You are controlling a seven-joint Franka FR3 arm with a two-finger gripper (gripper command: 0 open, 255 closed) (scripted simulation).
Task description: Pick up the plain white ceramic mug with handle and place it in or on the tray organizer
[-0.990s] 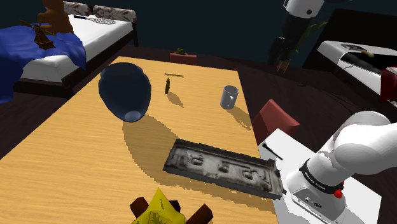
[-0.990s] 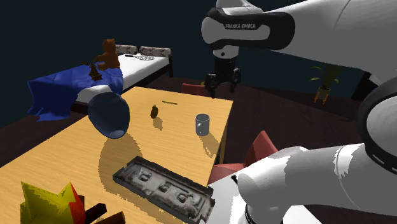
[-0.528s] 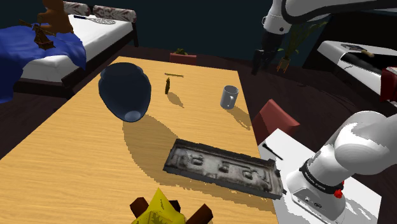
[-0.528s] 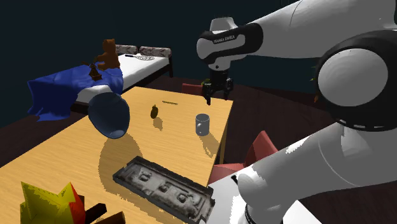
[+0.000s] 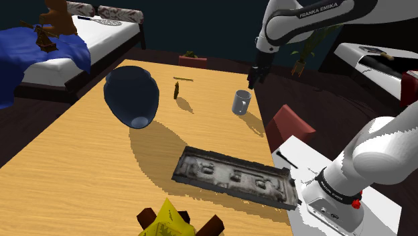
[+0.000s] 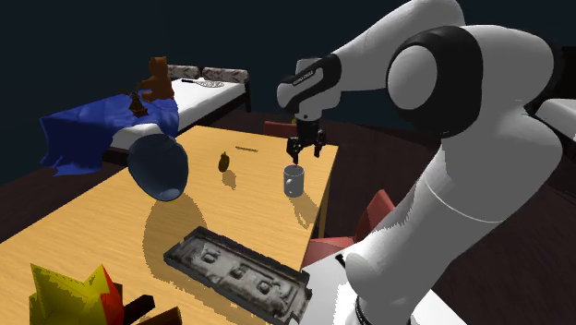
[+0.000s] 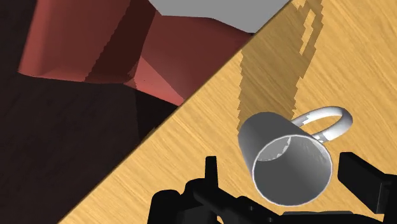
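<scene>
The mug (image 5: 241, 102) is pale grey-white with a handle and stands upright on the wooden table (image 5: 87, 167), near its edge by the red chair. My black gripper (image 5: 254, 80) hangs open just above it, apart from it. From the second exterior view the gripper (image 6: 303, 154) sits right over the mug (image 6: 294, 180). In the wrist view the mug (image 7: 267, 137) lies between the spread fingers (image 7: 210, 169), its mouth facing the gripper (image 7: 285, 172), untouched. The tray organizer (image 5: 234, 175) is a dark grey moulded tray lying flat nearer the stand (image 5: 348, 194).
A big dark blue vase (image 5: 132, 94) stands tilted on the table, with a small brown bottle (image 5: 176, 90) between it and the mug. A red chair (image 5: 290, 125) is tucked at the table's edge. A yellow and red object (image 5: 167, 221) sits at the near edge. A bed (image 5: 74, 40) lies beyond.
The arm has swung toward the shoulder view's left and come down, bringing the gripper from beyond the table edge to just above the mug. The fingers stayed open.
</scene>
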